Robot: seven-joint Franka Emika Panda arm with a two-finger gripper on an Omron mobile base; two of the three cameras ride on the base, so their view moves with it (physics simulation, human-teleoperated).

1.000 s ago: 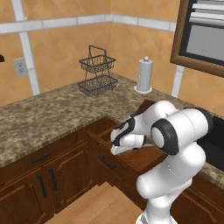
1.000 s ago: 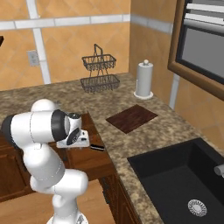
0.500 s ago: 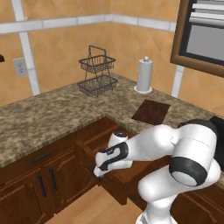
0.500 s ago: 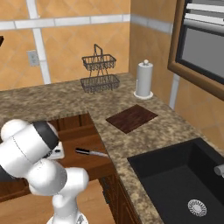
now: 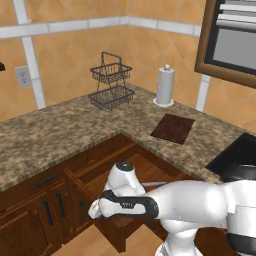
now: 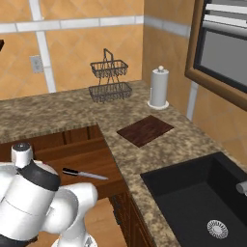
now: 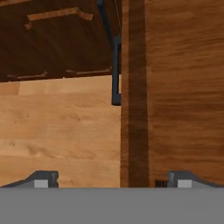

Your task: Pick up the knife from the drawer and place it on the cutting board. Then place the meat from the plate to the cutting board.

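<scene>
— Where is the gripper?

— My gripper point(image 7: 112, 181) is low at the front of the open drawer point(image 6: 82, 157); tips wide apart, nothing between them. One tip point(image 7: 41, 179) is over pale floor point(image 7: 57, 131), the other over the drawer's bottom. The dark front edge of the drawer runs up between them, with the black bar handle point(image 7: 115, 70) beside it.

— The knife?

— Knife point(image 6: 84, 174) lies flat on the drawer bottom, near the right side, black handle to the left, blade pointing right toward the table point(image 6: 159, 149). In the left base view my arm hides most of it; a sliver of blade point(image 5: 152, 184) shows.

— The board?

— Board point(image 6: 145, 130) lies flat on the table, bare, near the towel roll point(image 6: 158, 88). Wire basket point(image 6: 109, 79) stands further left, by the wall. Sink point(image 6: 202, 198) is right of the drawer.
</scene>
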